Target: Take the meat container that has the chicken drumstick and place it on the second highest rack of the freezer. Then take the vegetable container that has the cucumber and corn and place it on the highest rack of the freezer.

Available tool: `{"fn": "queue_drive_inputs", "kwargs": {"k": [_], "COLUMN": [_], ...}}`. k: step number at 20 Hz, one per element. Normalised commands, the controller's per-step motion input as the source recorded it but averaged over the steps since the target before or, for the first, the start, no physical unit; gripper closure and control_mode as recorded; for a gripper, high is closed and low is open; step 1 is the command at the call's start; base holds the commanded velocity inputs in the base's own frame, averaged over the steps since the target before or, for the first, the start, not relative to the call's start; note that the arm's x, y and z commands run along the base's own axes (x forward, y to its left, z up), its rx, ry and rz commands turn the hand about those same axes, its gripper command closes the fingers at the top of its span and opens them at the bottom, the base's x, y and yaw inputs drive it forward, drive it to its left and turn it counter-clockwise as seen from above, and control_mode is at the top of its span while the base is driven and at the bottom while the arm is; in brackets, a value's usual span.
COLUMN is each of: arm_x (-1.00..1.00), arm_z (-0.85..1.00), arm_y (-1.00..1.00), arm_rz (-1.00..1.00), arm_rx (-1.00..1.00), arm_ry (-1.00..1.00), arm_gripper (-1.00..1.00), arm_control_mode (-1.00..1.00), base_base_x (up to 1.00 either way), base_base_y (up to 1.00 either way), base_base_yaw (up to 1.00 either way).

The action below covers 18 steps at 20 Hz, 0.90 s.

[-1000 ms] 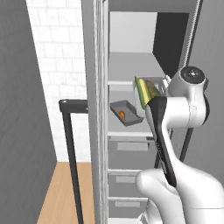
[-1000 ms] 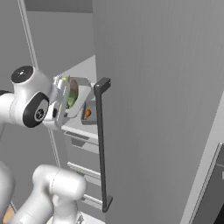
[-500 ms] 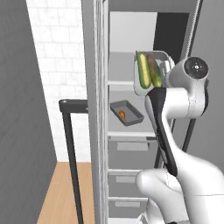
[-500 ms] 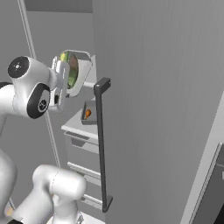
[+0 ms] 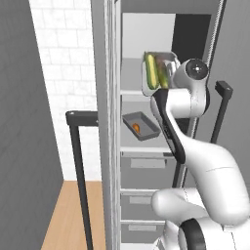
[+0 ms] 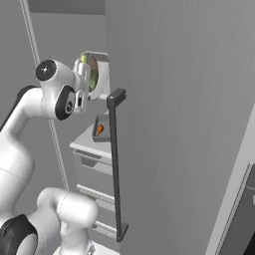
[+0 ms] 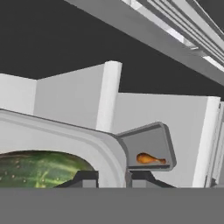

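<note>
The freezer (image 5: pixel 146 97) stands open just ahead of the gripper (image 5: pixel 168 73). Since a second ago the arm's lifted: the vegetable container (image 5: pixel 157 73), tipped on edge with the cucumber and corn (image 5: pixel 152 70), is now up by the highest rack (image 5: pixel 133 92). Gripper's clamped narrow on its rim. Below the hand, the chicken drumstick (image 5: pixel 137 128) sits in its meat container (image 5: pixel 141 125). No readable writing.
</note>
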Motion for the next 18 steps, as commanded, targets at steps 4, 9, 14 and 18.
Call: {"fn": "queue_drive_inputs", "kwargs": {"k": [4, 9, 14, 18], "arm_x": [0.8, 0.74, 0.59, 0.32], "arm_z": [-0.13, -0.07, -0.01, -0.03], "arm_y": [-0.08, -0.12, -0.16, -0.11], "arm_rz": [0.0, 0.0, 0.0, -0.04], "arm_rx": [0.0, 0.0, 0.0, 0.0], "arm_ry": [0.0, 0.0, 0.0, 0.0], "arm_gripper": [1.0, 1.0, 1.0, 1.0], "arm_control_mode": [-1.0, -1.0, -1.0, -1.0], "base_base_x": [0.0, 0.0, 0.0, 0.0], "base_base_y": [0.0, 0.0, 0.0, 0.0], "base_base_yaw": [0.0, 0.0, 0.0, 0.0]}}
